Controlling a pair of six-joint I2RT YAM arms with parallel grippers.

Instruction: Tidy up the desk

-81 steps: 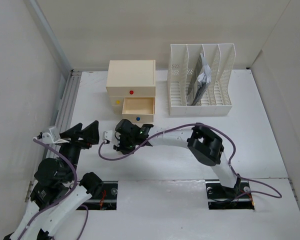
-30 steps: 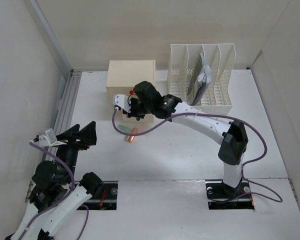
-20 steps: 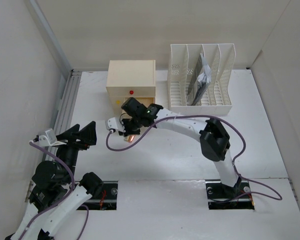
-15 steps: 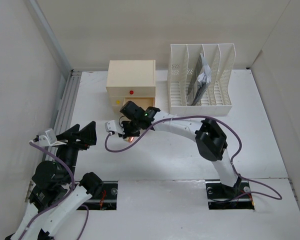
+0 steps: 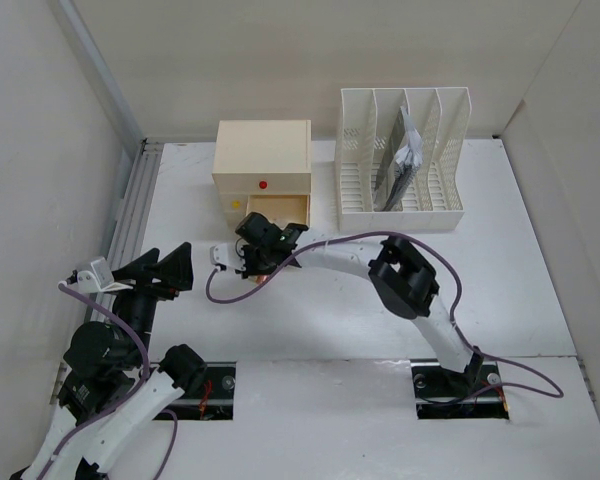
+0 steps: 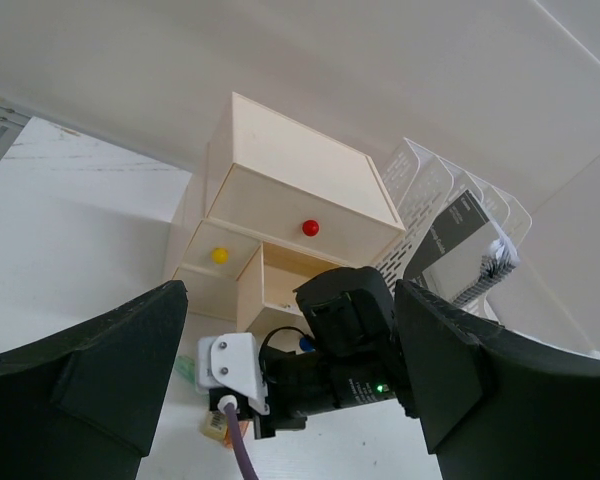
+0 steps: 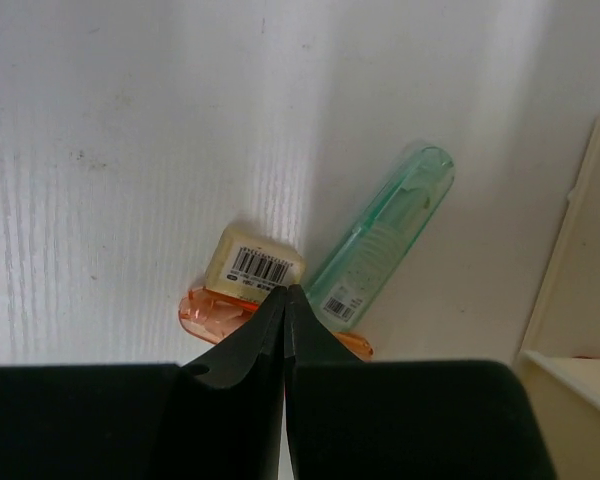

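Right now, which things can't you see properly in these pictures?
Orange item: right wrist view, mostly under the cream eraser and the shut right fingers; what it is, is unclear.
Same item: top view, almost covered by the right arm.
Inside the open drawer: left wrist view, partly blocked by the right arm.
Papers in the file rack: top view, too small to read.

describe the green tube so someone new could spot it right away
Find the cream drawer box at the back of the desk; in front of its open drawer, under the right hand, lies a small cluster. The green tube is the only long, see-through teal piece, slanting beside a squat cream eraser and a flat orange case.
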